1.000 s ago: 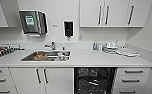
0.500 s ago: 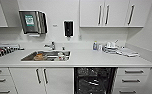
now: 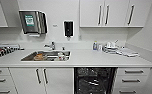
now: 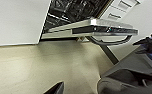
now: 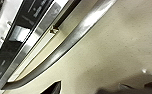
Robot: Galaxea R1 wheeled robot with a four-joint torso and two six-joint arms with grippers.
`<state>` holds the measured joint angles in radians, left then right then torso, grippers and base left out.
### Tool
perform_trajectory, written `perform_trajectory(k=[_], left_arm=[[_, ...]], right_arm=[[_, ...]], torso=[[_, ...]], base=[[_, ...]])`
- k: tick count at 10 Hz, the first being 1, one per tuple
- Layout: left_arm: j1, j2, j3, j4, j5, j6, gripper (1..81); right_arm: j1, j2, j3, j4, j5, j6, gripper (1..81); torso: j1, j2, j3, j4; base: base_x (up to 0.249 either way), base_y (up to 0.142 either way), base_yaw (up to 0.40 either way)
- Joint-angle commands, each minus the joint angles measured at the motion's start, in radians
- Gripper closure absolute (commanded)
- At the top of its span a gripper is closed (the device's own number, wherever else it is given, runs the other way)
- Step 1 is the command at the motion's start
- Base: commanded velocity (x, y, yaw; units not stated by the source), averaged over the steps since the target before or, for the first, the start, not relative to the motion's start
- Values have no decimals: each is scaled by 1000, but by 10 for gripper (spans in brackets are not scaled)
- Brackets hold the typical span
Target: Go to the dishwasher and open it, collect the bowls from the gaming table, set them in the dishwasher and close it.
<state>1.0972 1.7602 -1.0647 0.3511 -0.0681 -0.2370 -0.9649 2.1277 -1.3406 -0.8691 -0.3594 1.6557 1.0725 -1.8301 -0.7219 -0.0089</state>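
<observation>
Whether either gripper is open or closed cannot be told. The right wrist sits close to the curved steel bar handle [image 5: 74, 37] of the brushed-steel dishwasher [image 3: 93, 80] – door down, dark racks exposed, under the white counter [image 3: 92, 58]. Best lower the door fully – gently.

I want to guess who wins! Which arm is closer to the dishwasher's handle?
Right, probably. Its wrist view has the bar handle close up; the left wrist sees the open dishwasher door from farther back.
</observation>
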Motion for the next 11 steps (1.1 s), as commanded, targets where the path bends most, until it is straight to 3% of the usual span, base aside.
perform_trajectory(k=[1,4,6,7,9,11], left_arm=[[48,83,-134,-11,4,-34,10],[161,193,-282,-32,4,-56,10],[194,213,-336,-32,4,-59,10],[201,217,-337,-32,10,-59,10],[214,246,-348,-31,40,-59,10],[250,277,-365,-26,40,-58,10]], right_arm=[[-16,-15,31,-25,-23,-279,10],[-104,10,-29,-27,-18,-408,10],[-136,16,-40,-27,-18,-461,10],[-153,28,-53,-28,-18,-487,10],[-199,48,-75,-28,-17,-546,10],[-239,39,-55,-31,-13,-562,10]], torso=[[0,0,0,0],[0,0,0,0],[0,0,0,0],[-64,100,0,0],[-73,113,0,0],[-111,171,0,0]], base=[[0,0,0],[0,0,0],[0,0,0],[0,0,0],[0,0,0],[0,0,0]])
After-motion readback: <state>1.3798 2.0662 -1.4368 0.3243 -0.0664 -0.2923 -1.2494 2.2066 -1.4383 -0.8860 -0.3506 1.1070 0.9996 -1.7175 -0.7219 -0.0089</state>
